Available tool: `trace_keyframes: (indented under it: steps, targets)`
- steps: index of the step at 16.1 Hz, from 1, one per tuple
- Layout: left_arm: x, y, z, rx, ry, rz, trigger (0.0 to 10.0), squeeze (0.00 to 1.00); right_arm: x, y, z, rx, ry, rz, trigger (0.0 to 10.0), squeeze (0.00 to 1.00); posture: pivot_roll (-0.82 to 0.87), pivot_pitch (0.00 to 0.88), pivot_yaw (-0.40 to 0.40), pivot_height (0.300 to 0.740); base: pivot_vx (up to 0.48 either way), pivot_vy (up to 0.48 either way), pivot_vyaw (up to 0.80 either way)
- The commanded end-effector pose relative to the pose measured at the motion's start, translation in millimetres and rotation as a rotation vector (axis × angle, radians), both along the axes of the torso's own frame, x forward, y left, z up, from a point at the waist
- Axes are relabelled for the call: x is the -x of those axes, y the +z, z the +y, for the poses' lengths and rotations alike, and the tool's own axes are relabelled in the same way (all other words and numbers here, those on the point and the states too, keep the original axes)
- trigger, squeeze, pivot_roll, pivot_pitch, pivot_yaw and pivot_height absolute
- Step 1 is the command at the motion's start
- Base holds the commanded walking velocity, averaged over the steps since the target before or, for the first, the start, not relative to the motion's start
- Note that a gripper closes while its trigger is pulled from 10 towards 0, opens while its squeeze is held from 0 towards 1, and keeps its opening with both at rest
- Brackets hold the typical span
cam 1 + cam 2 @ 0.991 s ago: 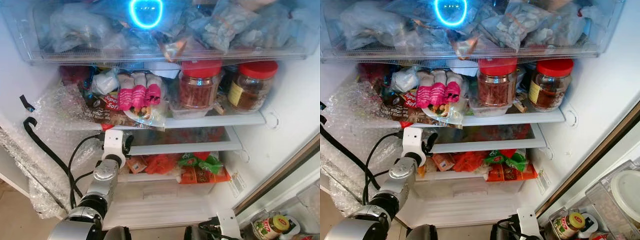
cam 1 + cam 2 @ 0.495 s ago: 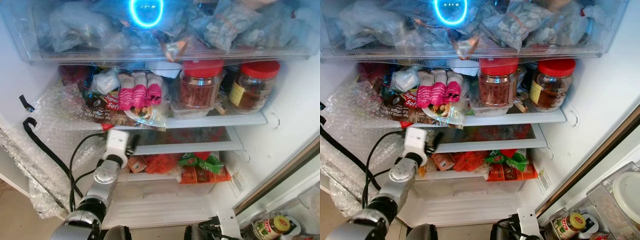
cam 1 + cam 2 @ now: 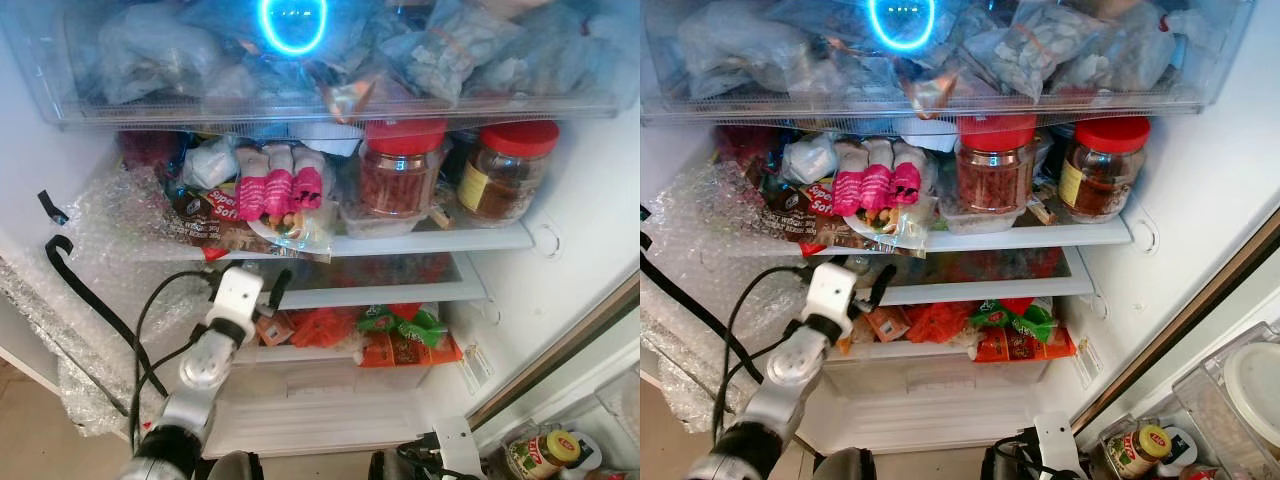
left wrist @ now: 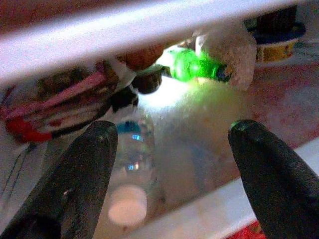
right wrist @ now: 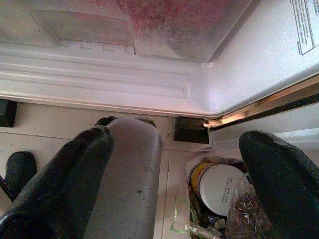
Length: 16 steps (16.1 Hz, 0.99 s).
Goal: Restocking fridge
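Your left gripper [image 4: 169,164], jaws wide open and empty, points into the middle shelf. A clear bottle [image 4: 130,169] lies just ahead, nearer one finger, its long axis running away from you, white cap toward you. The right gripper [image 5: 174,179] hangs open and idle.

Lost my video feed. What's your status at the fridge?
Left hand open, reaching in under the upper shelf. Clear bottle lying just ahead, not gripped. Right hand open, idle low by the fridge base. Shelf edges close above and below the left hand.

Bright fridge interior, soft close-ups

A blue ring light [image 3: 292,24] glares off the top drawer; the left wrist view is blurred, with a green glow [image 4: 192,66].
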<state>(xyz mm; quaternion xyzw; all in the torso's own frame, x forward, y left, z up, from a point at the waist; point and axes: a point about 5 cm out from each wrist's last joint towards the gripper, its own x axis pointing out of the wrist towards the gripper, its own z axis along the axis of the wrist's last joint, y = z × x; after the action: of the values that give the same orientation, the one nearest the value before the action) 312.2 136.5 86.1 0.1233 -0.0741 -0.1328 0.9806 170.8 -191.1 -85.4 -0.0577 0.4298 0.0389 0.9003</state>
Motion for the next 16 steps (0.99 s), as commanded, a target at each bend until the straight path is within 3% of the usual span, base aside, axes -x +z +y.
trace_keyframes:
  steps: [1, 8, 16]
  targets:
    - [5.2, -1.4, 2.4, -0.012, 0.003, 0.003, 10.0, 0.0, 18.5, -8.1, -5.9, 0.023, -0.015, 0.076, 10.0, 0.0, -0.09, 0.041, -0.016, 0.635, 0.0, 0.0, 0.0]
    - [26.6, -10.3, 7.7, 0.059, 0.055, 0.055, 10.0, 0.0, 18.6, -8.0, -7.0, 0.029, -0.017, 0.076, 10.0, 0.0, -0.09, 0.041, -0.017, 0.635, 0.0, 0.0, 0.0]
    - [29.6, -9.3, 8.4, 0.063, 0.061, 0.074, 10.0, 0.0, 18.6, -8.1, -6.8, 0.03, -0.017, 0.076, 10.0, 0.0, -0.09, 0.031, -0.015, 0.635, -0.06, 0.0, 0.0]
